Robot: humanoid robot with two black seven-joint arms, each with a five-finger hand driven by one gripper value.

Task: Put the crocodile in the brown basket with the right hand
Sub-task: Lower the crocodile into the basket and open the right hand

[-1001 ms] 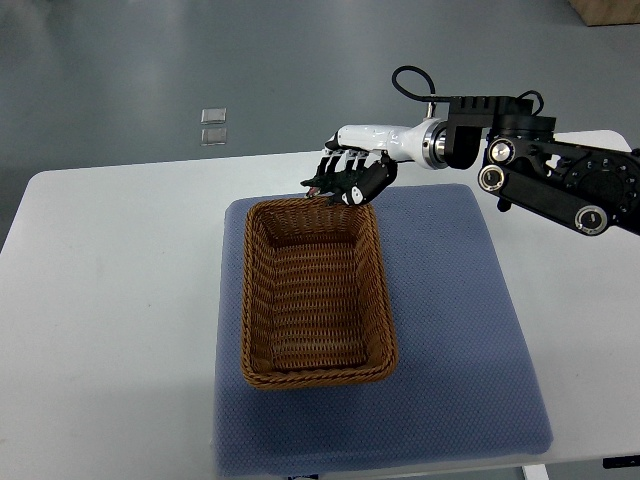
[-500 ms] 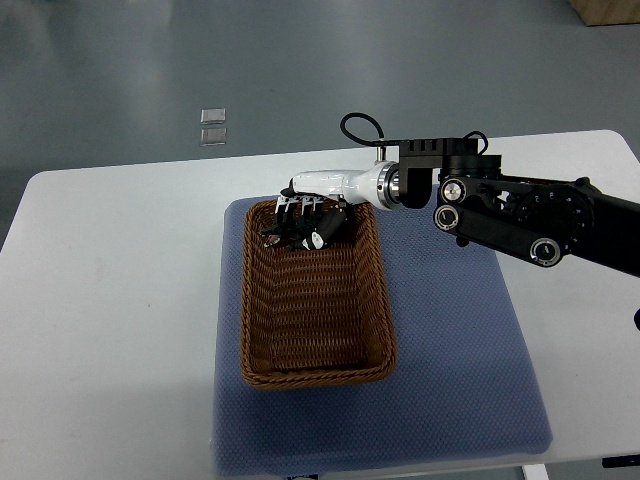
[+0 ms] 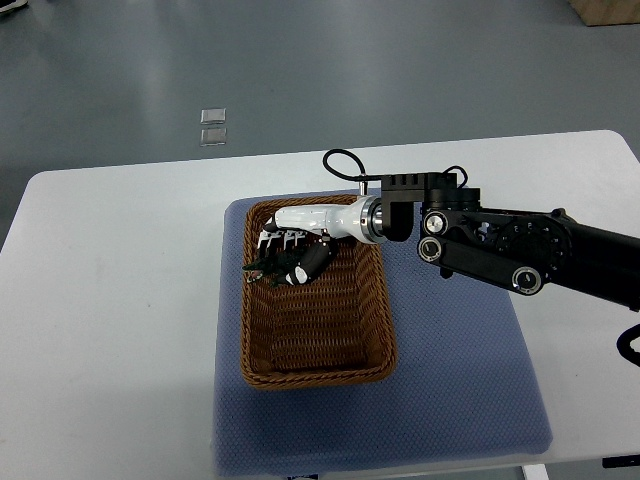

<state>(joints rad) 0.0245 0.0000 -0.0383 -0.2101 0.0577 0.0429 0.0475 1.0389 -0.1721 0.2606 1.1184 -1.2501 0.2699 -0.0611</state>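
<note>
We see the right hand (image 3: 300,240) reaching in from the right edge, over the far left part of the brown basket (image 3: 318,376). Its white back and wrist cross the basket's right rim near the far corner. The fingers (image 3: 312,262) are curled down and clamped on the crocodile (image 3: 260,268), a small dark green toy. We can only see part of it, sticking out past the fingertips toward the basket's left rim. The rest is hidden under the hand. The toy is inside the basket's outline, close to the left wall in the far half. We cannot tell whether it touches the wicker floor or hangs just above it.

The basket is rectangular woven wicker with its long side running far to near. It sits on a blue mat (image 3: 455,380), on the mat's left half. The mat lies on the white tabletop (image 3: 110,300), toward the near edge and roughly centred left to right. The near half of the basket interior shows only bare wicker.

Beyond the tabletop's far edge we see grey floor with two small clear squares (image 3: 213,127) on it. A cardboard box corner (image 3: 606,10) shows at the top right.
</note>
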